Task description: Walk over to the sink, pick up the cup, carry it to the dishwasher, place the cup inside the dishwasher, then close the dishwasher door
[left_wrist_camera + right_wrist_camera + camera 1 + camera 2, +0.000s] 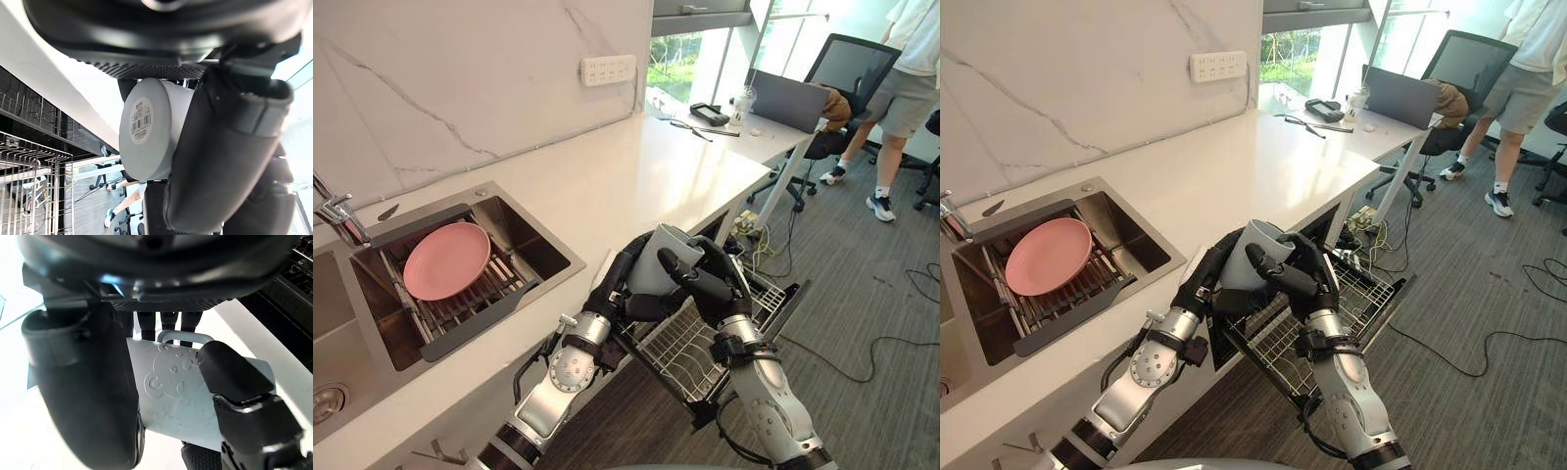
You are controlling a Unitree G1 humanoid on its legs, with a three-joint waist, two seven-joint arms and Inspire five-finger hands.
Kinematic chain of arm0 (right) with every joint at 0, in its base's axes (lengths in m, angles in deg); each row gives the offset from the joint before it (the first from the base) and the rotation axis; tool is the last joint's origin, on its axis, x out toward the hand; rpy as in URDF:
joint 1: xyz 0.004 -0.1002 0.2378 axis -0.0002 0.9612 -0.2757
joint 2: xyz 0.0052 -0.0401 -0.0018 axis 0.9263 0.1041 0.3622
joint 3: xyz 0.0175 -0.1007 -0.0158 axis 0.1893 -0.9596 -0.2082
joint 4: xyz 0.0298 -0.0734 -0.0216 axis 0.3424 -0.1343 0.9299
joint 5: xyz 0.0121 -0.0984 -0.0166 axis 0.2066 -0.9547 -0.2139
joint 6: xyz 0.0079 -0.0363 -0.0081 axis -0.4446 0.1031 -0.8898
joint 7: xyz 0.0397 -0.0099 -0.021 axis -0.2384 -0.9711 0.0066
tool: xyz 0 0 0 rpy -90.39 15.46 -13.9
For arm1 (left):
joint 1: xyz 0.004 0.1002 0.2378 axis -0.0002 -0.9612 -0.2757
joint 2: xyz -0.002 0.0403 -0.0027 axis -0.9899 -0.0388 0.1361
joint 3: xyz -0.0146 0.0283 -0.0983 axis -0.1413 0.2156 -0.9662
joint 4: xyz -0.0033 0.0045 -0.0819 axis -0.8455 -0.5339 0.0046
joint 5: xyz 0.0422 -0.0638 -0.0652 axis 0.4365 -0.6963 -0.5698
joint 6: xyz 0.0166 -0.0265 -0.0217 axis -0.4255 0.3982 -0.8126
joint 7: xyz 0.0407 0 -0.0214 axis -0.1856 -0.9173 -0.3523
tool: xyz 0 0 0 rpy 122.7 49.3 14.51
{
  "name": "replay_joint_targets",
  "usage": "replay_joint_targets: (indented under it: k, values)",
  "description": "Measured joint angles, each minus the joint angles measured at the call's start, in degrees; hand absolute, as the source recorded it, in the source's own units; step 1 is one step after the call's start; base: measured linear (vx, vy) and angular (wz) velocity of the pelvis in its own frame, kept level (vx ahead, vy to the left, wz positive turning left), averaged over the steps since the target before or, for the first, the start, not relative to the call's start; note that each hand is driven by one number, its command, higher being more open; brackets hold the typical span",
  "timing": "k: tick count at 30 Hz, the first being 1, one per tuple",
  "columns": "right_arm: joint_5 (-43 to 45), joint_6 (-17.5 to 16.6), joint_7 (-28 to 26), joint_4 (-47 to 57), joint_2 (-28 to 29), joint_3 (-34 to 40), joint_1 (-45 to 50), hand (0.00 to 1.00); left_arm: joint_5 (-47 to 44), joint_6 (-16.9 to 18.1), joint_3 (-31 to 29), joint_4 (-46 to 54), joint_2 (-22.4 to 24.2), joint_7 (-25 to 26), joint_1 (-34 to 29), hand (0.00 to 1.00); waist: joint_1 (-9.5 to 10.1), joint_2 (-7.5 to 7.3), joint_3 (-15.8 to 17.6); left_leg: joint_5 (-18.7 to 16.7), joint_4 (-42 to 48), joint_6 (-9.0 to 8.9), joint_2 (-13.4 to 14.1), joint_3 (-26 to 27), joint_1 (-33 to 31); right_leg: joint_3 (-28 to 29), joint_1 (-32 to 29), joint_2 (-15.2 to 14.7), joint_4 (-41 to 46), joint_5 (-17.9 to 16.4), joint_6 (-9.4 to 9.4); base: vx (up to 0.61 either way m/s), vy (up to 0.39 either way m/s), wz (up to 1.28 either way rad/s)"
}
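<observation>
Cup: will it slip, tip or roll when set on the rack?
The cup shows no dent under the grip, so likely rigid. Its smooth wall may slip, though left hand and right hand both curl round it. Flat base should stand steady on the wire rack; on its side it may roll.

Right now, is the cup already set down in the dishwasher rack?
No, the cup is held above the pulled-out dishwasher rack, with the fingers of the left hand and right hand curled round it.
</observation>
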Motion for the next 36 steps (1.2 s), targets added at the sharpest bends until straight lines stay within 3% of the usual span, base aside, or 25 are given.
replay_joint_targets:
  k: [7,16,25,29,36]
  values:
    - [-6.8,0.0,-0.4,2.0,3.3,3.8,0.0,0.30,0.2,0.2,-4.3,5.8,4.8,-0.9,-4.2,0.90,0.10,0.12,0.5,0.0,0.0,-0.01,0.1,0.1,0.0,0.1,-0.6,0.1,0.7,-0.3,-0.26,0.00,0.000,0.00]
    - [-11.6,0.0,0.4,2.4,4.1,10.5,1.1,0.30,-2.9,0.6,-8.8,7.4,6.8,-1.5,-6.7,0.90,0.46,0.78,1.1,-0.2,0.0,-0.22,0.3,0.0,0.0,0.0,-0.6,0.3,0.7,-0.4,-0.31,0.00,0.000,0.00]
    - [-15.5,0.0,0.7,3.3,4.2,15.3,4.1,0.30,-8.4,0.6,-10.0,8.8,6.7,-7.6,-12.1,0.90,0.20,1.57,1.6,-0.3,0.0,-0.44,0.3,0.0,0.0,0.0,-0.6,0.3,0.7,-0.5,-0.24,0.00,0.000,0.00]
    - [-17.5,0.0,0.7,3.2,4.2,17.6,5.8,0.30,-9.5,0.7,-8.5,5.9,6.3,-10.9,-15.2,0.90,0.19,1.78,1.8,-0.3,0.0,-0.44,0.3,0.0,0.0,-0.1,-0.6,0.3,0.7,-0.6,-0.19,0.00,0.000,0.00]
    - [-21.0,0.0,0.5,1.9,4.0,18.7,8.7,0.30,-9.0,0.5,-8.1,-7.5,4.9,-13.3,-19.7,0.90,-0.62,2.06,2.0,-0.3,-0.2,-0.45,0.4,0.0,0.0,-0.1,-0.7,0.3,0.6,-0.6,-0.11,0.00,0.000,0.00]
